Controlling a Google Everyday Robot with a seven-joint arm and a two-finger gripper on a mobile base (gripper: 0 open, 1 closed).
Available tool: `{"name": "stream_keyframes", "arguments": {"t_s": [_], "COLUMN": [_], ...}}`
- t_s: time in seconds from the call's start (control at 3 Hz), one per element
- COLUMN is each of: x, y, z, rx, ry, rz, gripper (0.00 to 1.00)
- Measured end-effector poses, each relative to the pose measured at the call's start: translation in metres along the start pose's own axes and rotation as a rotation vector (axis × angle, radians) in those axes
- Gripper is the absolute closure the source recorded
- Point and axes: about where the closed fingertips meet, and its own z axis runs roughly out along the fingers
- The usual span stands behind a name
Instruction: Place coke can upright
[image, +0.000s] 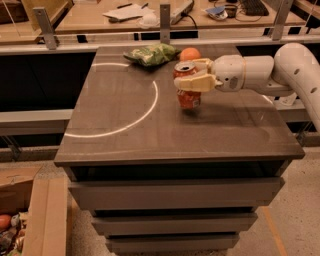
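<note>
The coke can (188, 96) is red-orange with a silver top and pull tab. It stands upright at the middle of the dark table top (125, 130), its base at or just above the surface. My gripper (188, 75) reaches in from the right on a white arm (260, 72). Its cream fingers (192, 83) are opening around the can's upper part.
A green bag of snacks (151, 53) and a round orange fruit (189, 53) lie at the table's far edge, just behind the can. A white arc line (142, 112) curves across the left of the table top. A cardboard box (30, 210) stands on the floor at lower left.
</note>
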Motion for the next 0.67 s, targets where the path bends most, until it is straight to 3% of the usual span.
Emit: {"name": "stream_keyframes", "arguments": {"t_s": [0.67], "x": [0.0133], "y": [-0.005], "z": [0.0], "rx": [-0.033], "ry": [-0.017], "rz": [0.008], "gripper": [0.13]}}
